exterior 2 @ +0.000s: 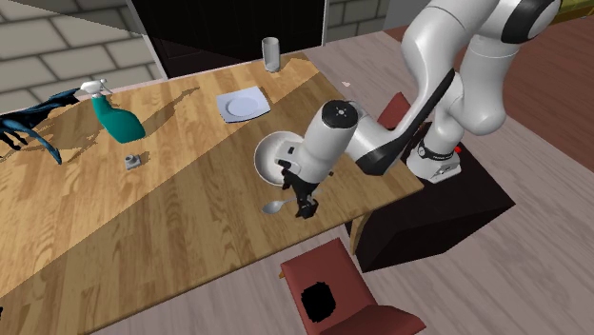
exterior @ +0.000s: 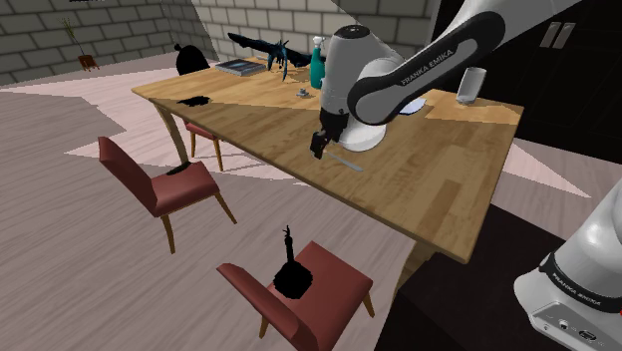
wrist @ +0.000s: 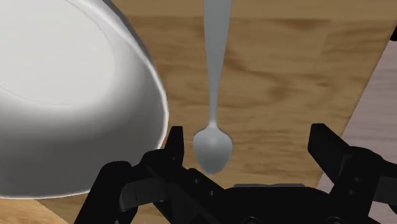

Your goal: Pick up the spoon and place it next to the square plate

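Observation:
A grey spoon [wrist: 215, 95] lies flat on the wooden table [exterior: 249, 120], beside a white round bowl [wrist: 70, 95]. My gripper [wrist: 248, 137] hangs just above the spoon's scoop end, open, and the scoop sits between the fingers [wrist: 176, 143] without touching them. In the shoulder view the gripper [exterior: 321, 145] points down at the spoon [exterior: 344, 160] near the table's front edge. From the second exterior view the spoon [exterior 2: 276, 206] lies by the gripper [exterior 2: 306, 205], and the white square plate [exterior 2: 242, 103] lies beyond the bowl [exterior 2: 271, 152].
A teal spray bottle [exterior 2: 116, 117], a small grey object [exterior 2: 132, 161], a glass [exterior 2: 270, 52] and a dark winged figure [exterior 2: 29, 128] stand farther along the table. A book [exterior: 239, 67] lies at the far end. Red chairs [exterior: 159, 179] [exterior: 299, 294] stand along the table's near side.

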